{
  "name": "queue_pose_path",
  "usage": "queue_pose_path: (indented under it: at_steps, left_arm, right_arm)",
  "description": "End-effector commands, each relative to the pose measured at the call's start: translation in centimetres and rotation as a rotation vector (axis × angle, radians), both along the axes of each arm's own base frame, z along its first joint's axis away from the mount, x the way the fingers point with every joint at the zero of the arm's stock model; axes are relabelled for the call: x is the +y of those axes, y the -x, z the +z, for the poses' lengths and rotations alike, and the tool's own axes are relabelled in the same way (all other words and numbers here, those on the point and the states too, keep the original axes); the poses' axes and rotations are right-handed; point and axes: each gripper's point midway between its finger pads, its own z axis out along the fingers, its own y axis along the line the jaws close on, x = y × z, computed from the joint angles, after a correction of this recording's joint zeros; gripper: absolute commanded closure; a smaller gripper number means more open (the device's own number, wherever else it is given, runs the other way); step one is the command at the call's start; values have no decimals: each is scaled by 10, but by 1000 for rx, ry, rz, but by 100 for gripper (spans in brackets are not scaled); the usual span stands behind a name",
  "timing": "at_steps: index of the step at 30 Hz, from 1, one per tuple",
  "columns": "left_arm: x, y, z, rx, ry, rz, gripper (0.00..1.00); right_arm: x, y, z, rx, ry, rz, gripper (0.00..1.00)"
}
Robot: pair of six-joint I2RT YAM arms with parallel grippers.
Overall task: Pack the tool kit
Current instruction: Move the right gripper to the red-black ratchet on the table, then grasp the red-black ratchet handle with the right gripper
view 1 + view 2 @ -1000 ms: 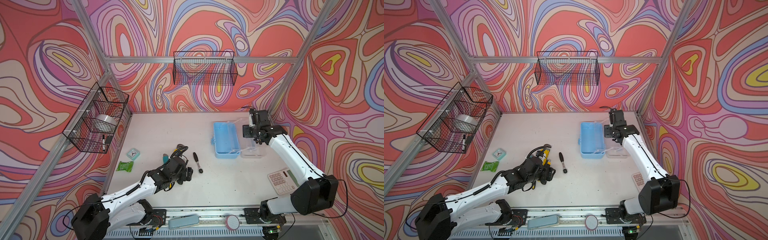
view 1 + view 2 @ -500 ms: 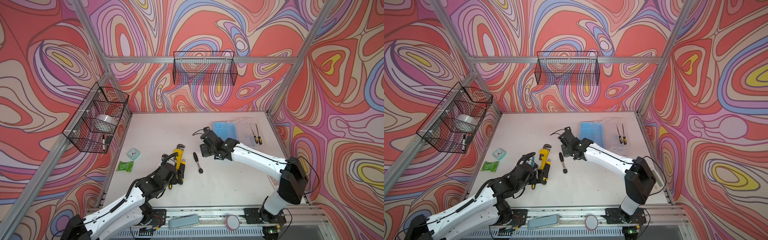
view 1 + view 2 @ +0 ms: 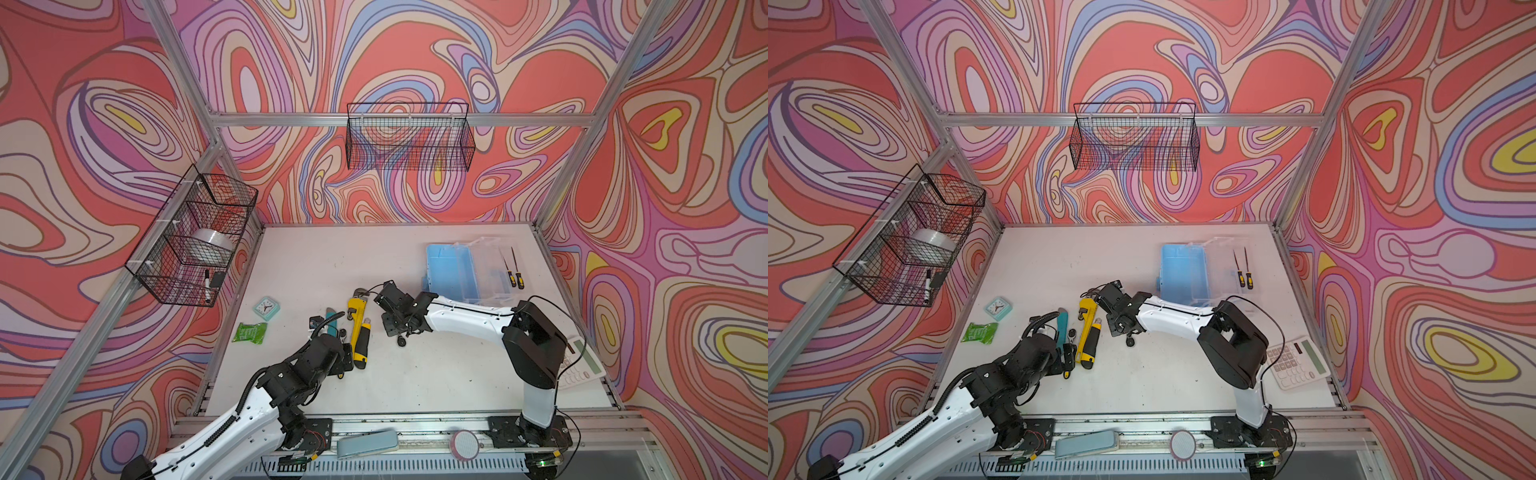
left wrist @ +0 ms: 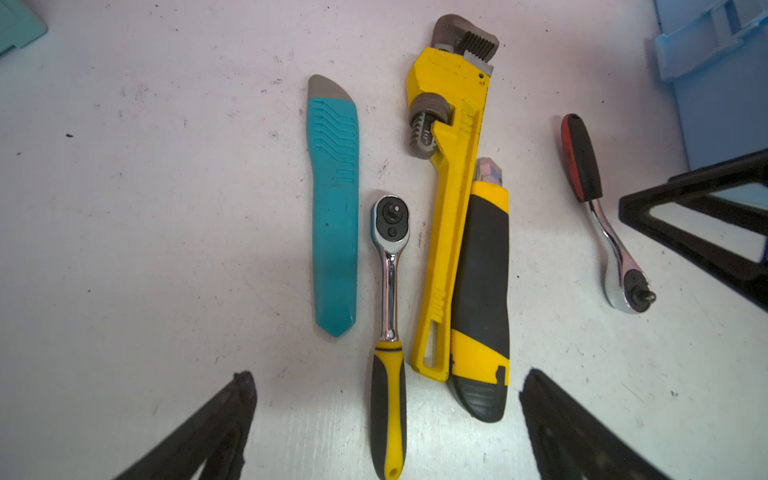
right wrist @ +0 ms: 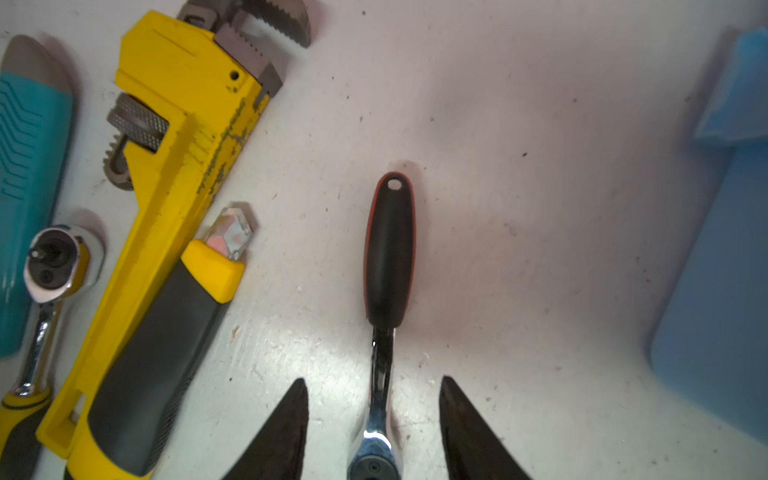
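the left gripper [image 4: 386,424] hangs spread wide over the butt ends of the yellow-handled ratchet [image 4: 388,332] and the utility knife [image 4: 482,291], touching neither. at its 12 o'clock lies the pipe wrench [image 3: 357,313]. at 2 o'clock the right gripper [image 5: 374,432] straddles the shaft of the black-handled ratchet [image 5: 388,253], fingers apart, gaps both sides. farthest, at 1 o'clock, the tool kit [image 3: 451,270] lies open.

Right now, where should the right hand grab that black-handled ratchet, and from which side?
Grip the ratchet at its bare chrome neck, just below the black grip, coming straight down. It lies flat and alone, and the right hand already straddles that neck, jaws apart.
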Motion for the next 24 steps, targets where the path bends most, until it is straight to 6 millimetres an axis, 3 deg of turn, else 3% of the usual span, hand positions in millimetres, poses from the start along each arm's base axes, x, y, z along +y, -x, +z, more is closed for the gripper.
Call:
queue_pose_path:
  at_steps: [1, 7, 16, 24]
  left_arm:
    - [10, 7, -8, 32, -27, 30, 0]
    - [11, 8, -9, 31, -22, 24, 0]
    - [12, 10, -9, 25, -14, 24, 0]
    - [14, 11, -7, 22, -18, 28, 0]
  right_arm:
    - [3, 4, -19, 39, 15, 7, 51]
    - [-2, 8, -38, 73, 55, 18, 56]
    - [-15, 17, -62, 115, 126, 39, 82]
    - [-13, 17, -64, 119, 112, 40, 98]
